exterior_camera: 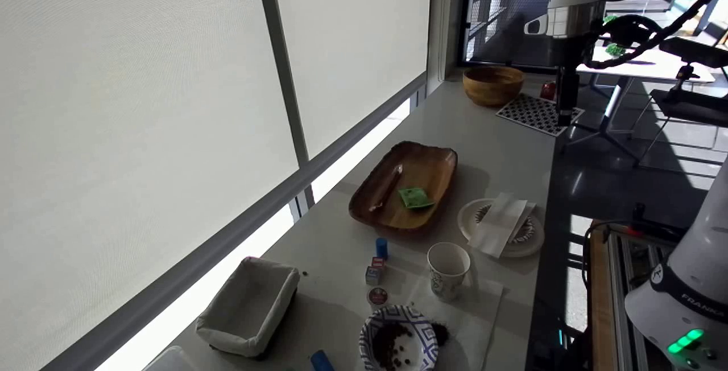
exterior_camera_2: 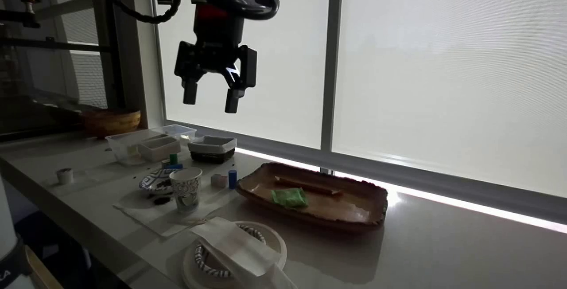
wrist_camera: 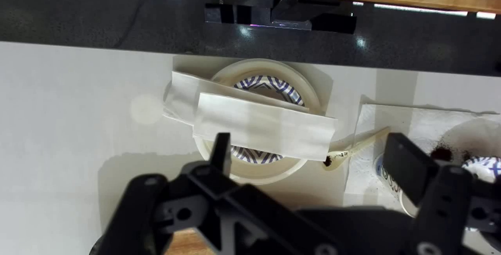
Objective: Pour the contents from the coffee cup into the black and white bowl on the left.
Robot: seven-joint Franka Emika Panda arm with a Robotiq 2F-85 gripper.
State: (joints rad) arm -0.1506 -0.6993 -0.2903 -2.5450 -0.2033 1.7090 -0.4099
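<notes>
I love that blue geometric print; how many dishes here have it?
2. A bowl sits near the paper cup; a round dish lies on the larger plate, partly covered by folded white paper. Any stacked underneath would be hidden.

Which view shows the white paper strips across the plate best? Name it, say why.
The wrist view: looking down, it shows both paper strips face-on, overlapping, with a gripper finger covering some edge. Both exterior views show them aslant; in an exterior view a strip runs off the bottom.
</notes>
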